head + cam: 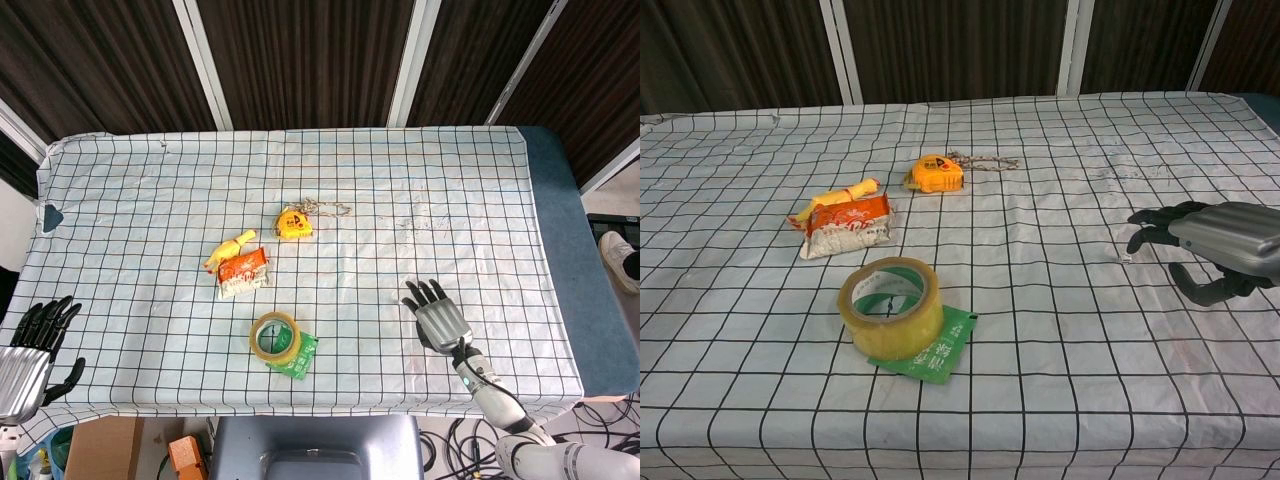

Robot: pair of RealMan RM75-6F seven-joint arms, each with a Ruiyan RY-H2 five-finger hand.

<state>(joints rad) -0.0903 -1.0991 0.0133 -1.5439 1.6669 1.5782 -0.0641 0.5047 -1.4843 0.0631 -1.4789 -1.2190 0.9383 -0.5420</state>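
Right hand (437, 316): silver-grey metal back, black fingers, grey jointed forearm with small green light at wrist, lower right. Left hand (30, 358): same silver-and-black build, lower left.

A bench (150, 190) under a white checked cloth (1060, 380) carries a tape roll (891, 306) on a green packet (940, 350), a snack bag (847, 225), a yellow toy (229, 249) and a tape measure (937, 174)

A white cloth (150, 220) with a black grid covered the table. A yellow tape measure (293, 222) lay near the middle with a thin chain (328, 209) trailing from it. Nearer the front, a red snack packet (243, 272) lay touching a yellow toy. Dark slatted panels (300, 60) stood behind the table.
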